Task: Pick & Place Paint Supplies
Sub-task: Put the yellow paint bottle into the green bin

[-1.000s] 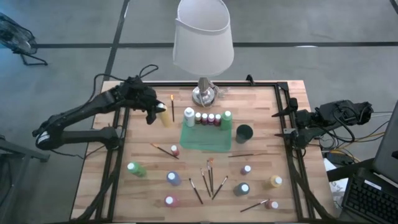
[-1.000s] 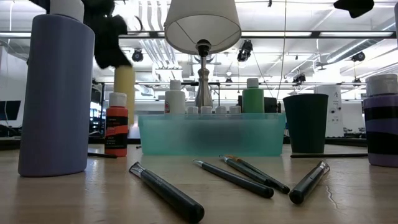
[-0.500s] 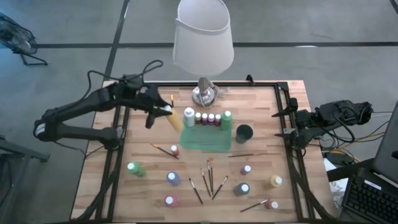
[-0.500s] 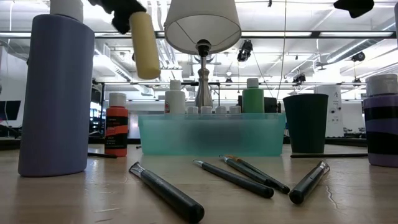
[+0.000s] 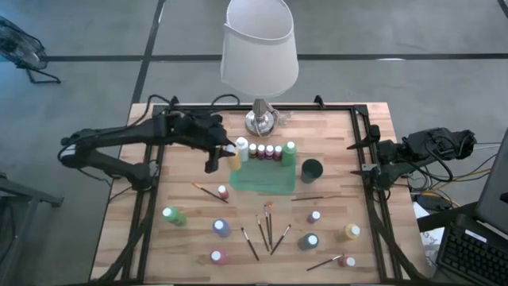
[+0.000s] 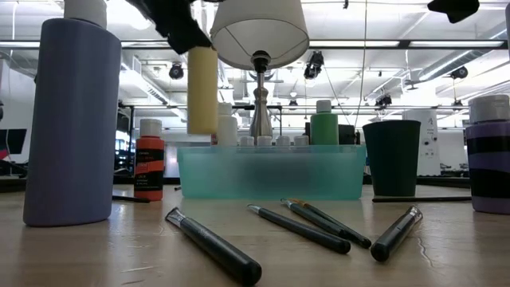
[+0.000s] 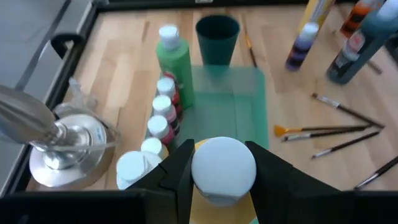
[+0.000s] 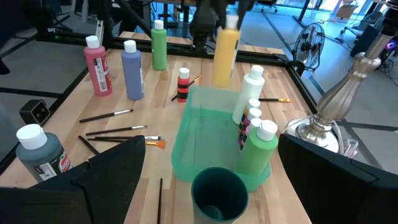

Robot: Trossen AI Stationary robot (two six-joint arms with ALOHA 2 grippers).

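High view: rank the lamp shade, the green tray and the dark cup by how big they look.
1. lamp shade, though it sits nearer the camera, which inflates it
2. green tray
3. dark cup

No legible text, brand, number or sign found in any view. The dark-grey bottle (image 8: 38,153) carries a white label with printing too small to read. The orange-red bottle (image 6: 149,163) also bears a label, which is likewise unreadable.
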